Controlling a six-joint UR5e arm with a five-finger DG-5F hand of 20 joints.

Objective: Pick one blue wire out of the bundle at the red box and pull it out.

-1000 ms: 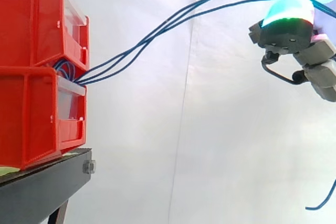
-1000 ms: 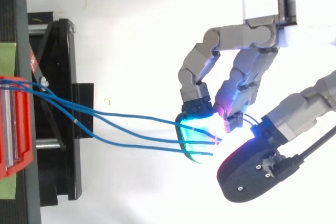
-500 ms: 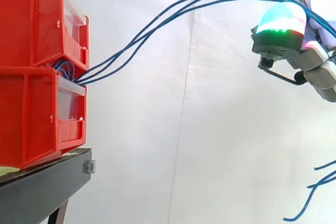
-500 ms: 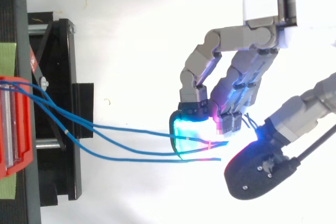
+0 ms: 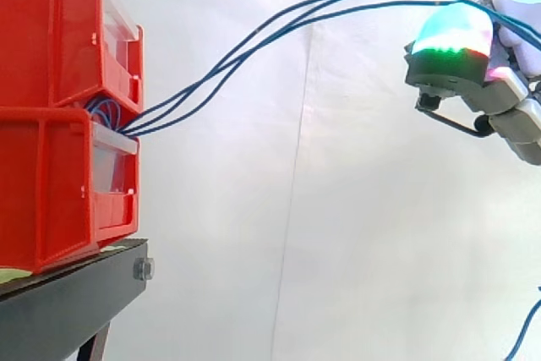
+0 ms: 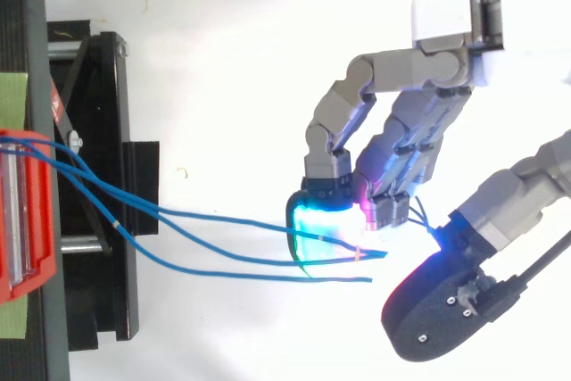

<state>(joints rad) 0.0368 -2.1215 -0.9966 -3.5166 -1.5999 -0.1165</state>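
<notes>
robot hand (image 6: 401, 144) — fingers curled on blue wires (image 6: 268, 277) | wires run from red box (image 6: 43, 220)

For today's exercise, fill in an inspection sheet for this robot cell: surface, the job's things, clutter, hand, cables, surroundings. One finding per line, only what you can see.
Surface: black stand carrying the bins; green patches on its top.
Job's things: two red bins, stacked; blue wires come out between them and arc up to the hand.
Clutter: nothing seen.
Hand: hand away from the bins, fingers curled on the blue wires; how many it grips cannot be told.
Cables: three blue strands cross the gap; one tip lies free beside the glowing pad; a loose blue end hangs low in the side view.
Surroundings: white curtain behind.
</notes>
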